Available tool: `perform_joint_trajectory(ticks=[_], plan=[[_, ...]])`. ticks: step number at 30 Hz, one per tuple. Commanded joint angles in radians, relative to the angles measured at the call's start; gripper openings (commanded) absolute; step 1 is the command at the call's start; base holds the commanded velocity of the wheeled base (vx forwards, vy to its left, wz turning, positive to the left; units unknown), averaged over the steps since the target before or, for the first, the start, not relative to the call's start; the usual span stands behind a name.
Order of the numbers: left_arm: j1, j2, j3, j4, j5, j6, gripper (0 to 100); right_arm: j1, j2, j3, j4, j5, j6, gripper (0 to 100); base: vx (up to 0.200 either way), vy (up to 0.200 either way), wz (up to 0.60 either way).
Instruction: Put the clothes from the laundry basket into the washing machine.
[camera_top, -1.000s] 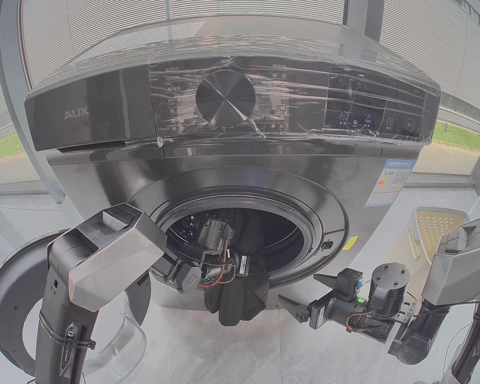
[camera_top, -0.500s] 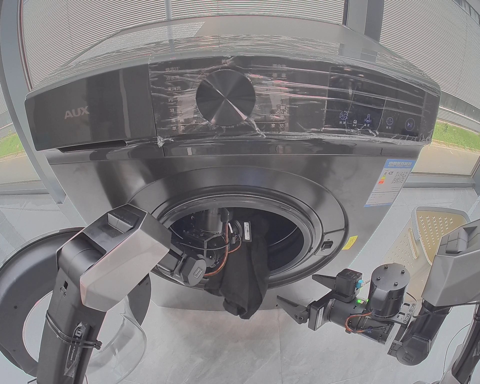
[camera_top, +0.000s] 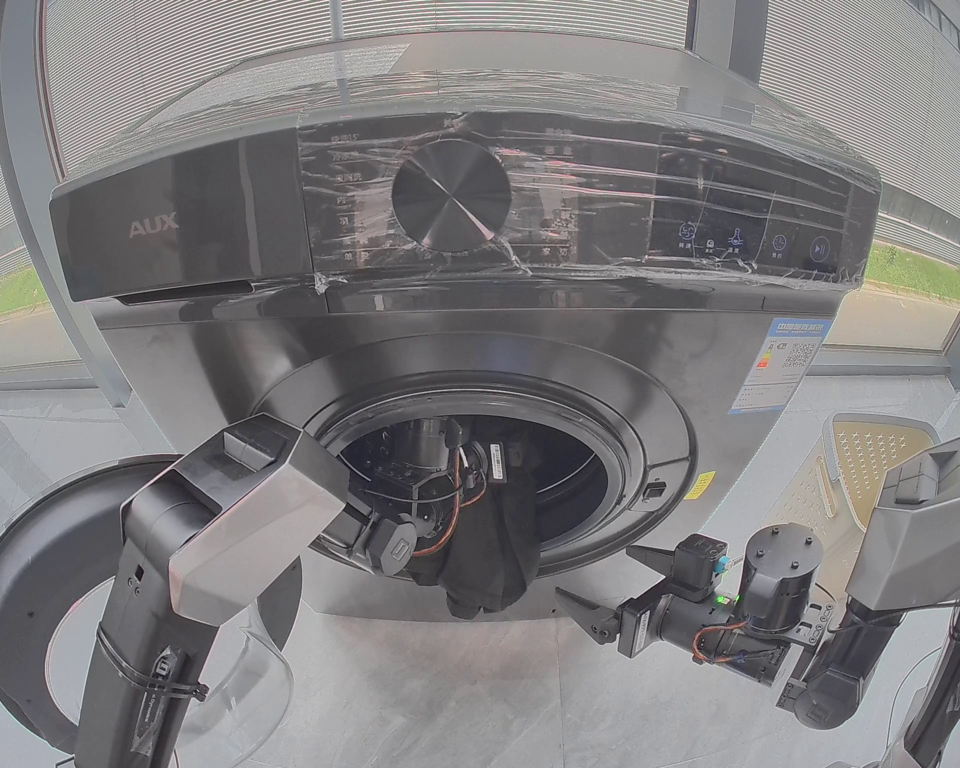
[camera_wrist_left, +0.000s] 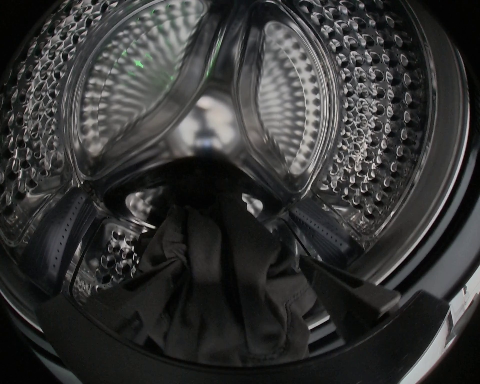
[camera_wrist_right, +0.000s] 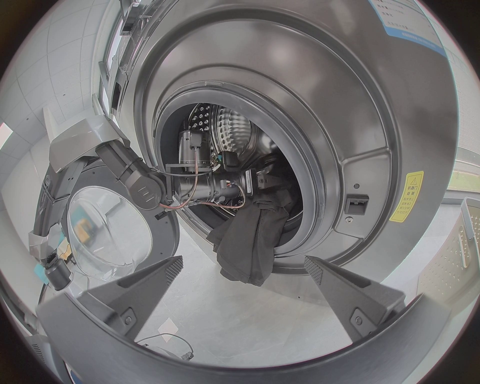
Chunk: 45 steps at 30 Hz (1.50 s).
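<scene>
**Black garment half in, half out of the drum**

The left gripper (camera_wrist_left: 230, 265) sits inside the mouth of the washing machine (camera_top: 700, 400), and the black garment (camera_top: 490, 560) lies directly beneath and in front of it. One finger (camera_wrist_left: 345, 295) stands well out to the side, clear of the cloth, while the other is in view at the cloth's side edge. I judge the jaws spread rather than pinching.

The garment's long axis runs from the perforated drum (camera_wrist_left: 380, 100) out over the door lip (camera_top: 590, 545) and down the machine's front, so its tail hangs outside. The left arm is plainly the nearer one. The right gripper (camera_top: 595, 573) hovers wide apart and empty, low and to the right of the opening, near the laundry basket (camera_top: 880, 470).

The cloth looks thin, limp and matte, bunched into soft ridges — likely to slide back out unless the tail follows.
</scene>
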Motion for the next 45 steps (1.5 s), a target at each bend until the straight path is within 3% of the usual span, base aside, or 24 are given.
perform_joint_trajectory(ticks=[1,5,12,17,18,27,33,38,45], plan=[[-0.022,-0.071,0.149,0.029,-0.042,0.0,100,-0.007,0.0,0.0,-0.011,0.002,0.0,100,0.0,0.0,0.0],[-0.047,-0.109,0.279,0.043,-0.102,0.011,100,-0.008,0.004,0.002,-0.011,0.0,0.0,100,0.0,0.0,0.0],[-0.055,-0.108,0.348,0.072,-0.124,0.077,100,-0.007,0.008,0.002,-0.011,0.0,0.0,100,0.0,0.0,0.0],[-0.05,-0.07,0.332,0.066,-0.119,0.086,100,-0.007,0.008,0.002,-0.011,0.0,0.0,100,0.0,0.0,0.0],[-0.048,-0.062,0.324,0.064,-0.117,0.089,0,-0.007,0.008,0.002,-0.011,0.0,0.0,100,0.0,0.0,0.0],[-0.042,-0.022,0.235,0.029,-0.093,0.089,0,-0.008,0.008,0.002,-0.011,-0.001,0.0,100,0.0,0.0,0.0],[-0.019,-0.02,0.131,-0.011,-0.048,0.085,0,-0.007,0.008,0.0,-0.011,-0.021,0.0,100,0.0,0.0,0.0],[0.007,0.035,0.002,-0.078,0.021,0.086,0,-0.007,0.009,-0.001,-0.009,-0.026,0.001,100,0.0,0.0,0.0],[0.024,0.067,-0.05,-0.118,0.024,0.088,0,-0.001,0.011,0.002,-0.009,-0.026,0.001,100,0.0,0.0,0.0]])
